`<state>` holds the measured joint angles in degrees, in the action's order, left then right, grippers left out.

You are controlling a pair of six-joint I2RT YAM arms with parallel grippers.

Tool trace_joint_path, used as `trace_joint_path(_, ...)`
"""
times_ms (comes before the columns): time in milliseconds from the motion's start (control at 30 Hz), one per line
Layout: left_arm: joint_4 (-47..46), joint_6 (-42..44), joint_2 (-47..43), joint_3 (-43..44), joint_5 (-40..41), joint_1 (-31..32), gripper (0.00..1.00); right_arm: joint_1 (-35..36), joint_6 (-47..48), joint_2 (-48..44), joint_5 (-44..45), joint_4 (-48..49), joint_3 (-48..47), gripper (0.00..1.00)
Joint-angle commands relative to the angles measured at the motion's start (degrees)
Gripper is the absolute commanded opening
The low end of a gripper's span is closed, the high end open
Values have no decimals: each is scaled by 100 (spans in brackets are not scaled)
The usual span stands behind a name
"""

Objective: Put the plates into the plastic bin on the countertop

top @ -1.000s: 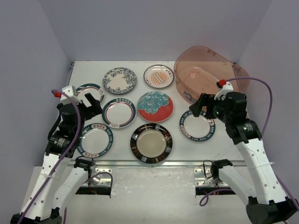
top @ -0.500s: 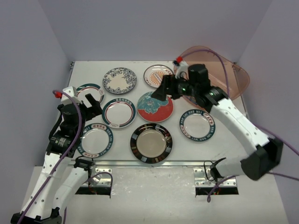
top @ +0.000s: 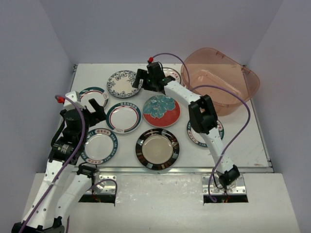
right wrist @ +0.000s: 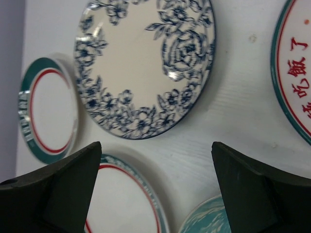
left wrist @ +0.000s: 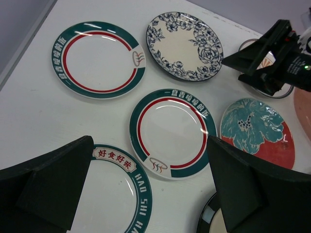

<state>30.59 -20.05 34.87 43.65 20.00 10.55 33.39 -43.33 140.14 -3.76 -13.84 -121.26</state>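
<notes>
Bearing plates (top: 124,117), the white countertop (top: 250,141) sits between plain lilac walls (top: 146,29).

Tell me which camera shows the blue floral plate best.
Left wrist: the blue floral plate lies whole, large and sharp. Right wrist is closer but crops its top edge. Top external shows it small, its right edge partly hidden by the right gripper.

A pale grey speckled ledge (top: 155,213) spans the near side. Two metal brackets sit at the ledge's far edge, one toward its left (top: 104,189), one toward its right (top: 238,187). Beyond the ledge rise plain lilac walls: back (top: 155,29), left (top: 24,73), right (top: 291,73).
</notes>
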Motion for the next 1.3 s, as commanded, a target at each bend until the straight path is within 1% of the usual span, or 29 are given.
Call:
trace_joint_path(0, -300, -43, -95, -27, -75, 44, 100, -16, -198, 370, 679, 602, -534, 91)
trace_joint_path(100, -326, -34, -147, -41, -117, 44, 100, -24, -218, 728, 674, 561, -854, 87)
trace_joint_path(233, -326, -25, -95, -32, -163, 44, 100, -16, -369, 900, 526, 847, -671, 79)
trace_joint_path(400, -335, -16, -147, -41, -163, 44, 100, -21, -746, 1182, 701, 914, -706, 69)
trace_joint_path(500, -335, -16, -186, -41, -158, 44, 100, -13, -1103, 1361, 723, 1029, -723, 59)
trace_joint_path(667, -352, -16, -227, -41, -208, 44, 100, 19, -1354, 1511, 853, 1200, -762, 53)
trace_joint_path(800, -361, -16, -261, -49, -258, 53, 100, 61, -1395, 1721, 1005, 1242, -913, 51)
trace_joint_path(867, -361, -16, -278, -49, -276, 62, 100, 64, -1463, 1802, 986, 1310, -917, 47)
trace_joint_path(967, -374, -16, -301, -49, -307, 53, 100, 72, -1713, 1946, 1037, 1275, -954, 38)
trace_joint_path(1033, -370, -16, -323, -49, -312, 53, 100, 75, -1857, 2009, 1079, 1247, -952, 35)
trace_joint_path(1167, -370, -16, -365, -58, -330, 59, 100, 65, -2246, 1982, 1134, 1246, -745, 16)
trace_joint_path(1200, -370, -16, -367, -58, -324, 67, 100, 63, -2328, 1905, 1152, 1270, -669, 6)
trace_joint_path(1233, -370, -16, -367, -58, -321, 70, 100, 63, -2448, 1827, 1159, 1294, -593, 1)
trace_joint_path(1267, -375, -16, -367, -58, -316, 70, 100, 63, -2542, 1756, 1168, 1329, -519, 0)
